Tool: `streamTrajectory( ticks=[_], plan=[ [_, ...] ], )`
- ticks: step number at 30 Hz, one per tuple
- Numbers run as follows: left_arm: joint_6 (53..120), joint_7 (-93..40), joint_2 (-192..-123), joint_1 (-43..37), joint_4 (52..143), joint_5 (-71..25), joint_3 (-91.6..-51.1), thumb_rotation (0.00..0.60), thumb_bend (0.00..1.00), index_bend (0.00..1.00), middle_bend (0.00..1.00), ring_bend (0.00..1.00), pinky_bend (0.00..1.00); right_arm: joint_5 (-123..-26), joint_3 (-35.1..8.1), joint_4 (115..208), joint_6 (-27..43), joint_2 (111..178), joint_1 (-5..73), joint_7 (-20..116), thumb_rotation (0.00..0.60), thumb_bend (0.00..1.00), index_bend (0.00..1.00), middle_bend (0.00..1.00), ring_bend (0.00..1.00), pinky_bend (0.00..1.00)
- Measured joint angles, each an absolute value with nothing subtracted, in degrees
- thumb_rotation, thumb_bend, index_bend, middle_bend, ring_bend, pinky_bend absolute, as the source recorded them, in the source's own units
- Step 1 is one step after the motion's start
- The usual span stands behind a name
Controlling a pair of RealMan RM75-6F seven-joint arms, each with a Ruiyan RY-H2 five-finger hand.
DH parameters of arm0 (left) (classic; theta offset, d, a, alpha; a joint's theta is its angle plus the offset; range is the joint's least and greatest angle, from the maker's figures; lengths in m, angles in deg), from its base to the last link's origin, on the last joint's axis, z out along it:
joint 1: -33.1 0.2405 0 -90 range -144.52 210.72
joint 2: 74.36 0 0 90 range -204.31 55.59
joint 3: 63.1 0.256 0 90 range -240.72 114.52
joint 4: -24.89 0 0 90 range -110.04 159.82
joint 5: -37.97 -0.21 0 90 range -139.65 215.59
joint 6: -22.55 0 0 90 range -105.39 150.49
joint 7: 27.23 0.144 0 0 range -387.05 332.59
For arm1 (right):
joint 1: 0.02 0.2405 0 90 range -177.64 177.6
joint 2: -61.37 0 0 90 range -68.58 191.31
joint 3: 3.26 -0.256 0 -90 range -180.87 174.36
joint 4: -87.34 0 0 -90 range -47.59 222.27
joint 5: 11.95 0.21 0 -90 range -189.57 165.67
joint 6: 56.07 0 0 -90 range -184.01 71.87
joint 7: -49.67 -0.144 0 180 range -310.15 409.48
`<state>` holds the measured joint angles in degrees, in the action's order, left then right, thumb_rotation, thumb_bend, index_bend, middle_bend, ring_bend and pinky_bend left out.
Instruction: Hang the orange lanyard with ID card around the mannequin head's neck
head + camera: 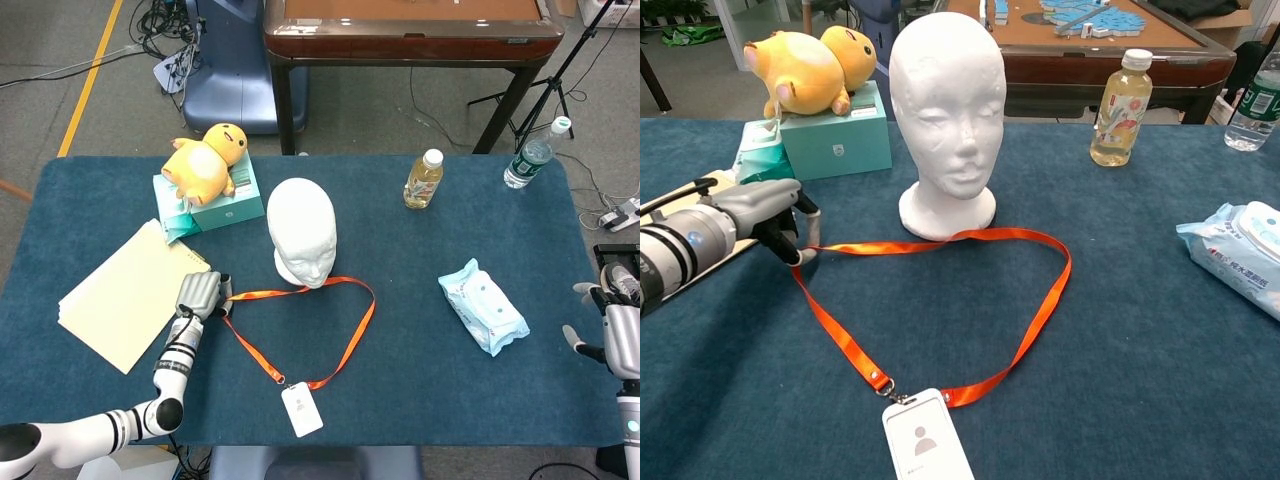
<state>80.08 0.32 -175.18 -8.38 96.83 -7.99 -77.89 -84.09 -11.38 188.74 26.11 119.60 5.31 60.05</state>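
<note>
The white mannequin head [303,232] [948,110] stands upright mid-table, facing me. An orange lanyard [355,335] [1050,300] lies in a loop on the blue cloth in front of its base, touching the base at the far side. Its white ID card [301,410] [927,448] lies flat near the front edge. My left hand [200,295] [765,210] pinches the loop's left bend, down at the cloth, left of the mannequin. At the table's right edge my right hand [615,325] hangs off the table, fingers apart and holding nothing.
A yellow plush [208,158] lies on a teal box [835,140] behind the left hand, beside a yellow folder [125,290]. A juice bottle [423,180], a water bottle [528,157] and a wipes pack [482,306] sit to the right.
</note>
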Motion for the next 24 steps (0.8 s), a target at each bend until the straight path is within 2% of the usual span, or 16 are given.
streamTrajectory(
  ticks=[18, 24],
  plan=[
    [81.33, -5.87, -170.78, -6.53, 106.35, -14.72, -76.98, 0.600, 0.36, 0.66, 1.00, 1.00, 1.00, -84.09, -11.15, 191.56, 23.53, 119.99, 7.85, 66.31, 0.600, 0.25, 0.36, 0.43, 0.39, 0.46],
    [81.41, -6.38, -169.83, -6.62, 108.17, -16.71, -76.42, 0.600, 0.36, 0.66, 1.00, 1.00, 1.00, -82.08, -12.18, 195.01, 21.88, 121.78, 10.85, 72.89, 0.600, 0.25, 0.41, 0.42, 0.32, 0.43]
  ],
)
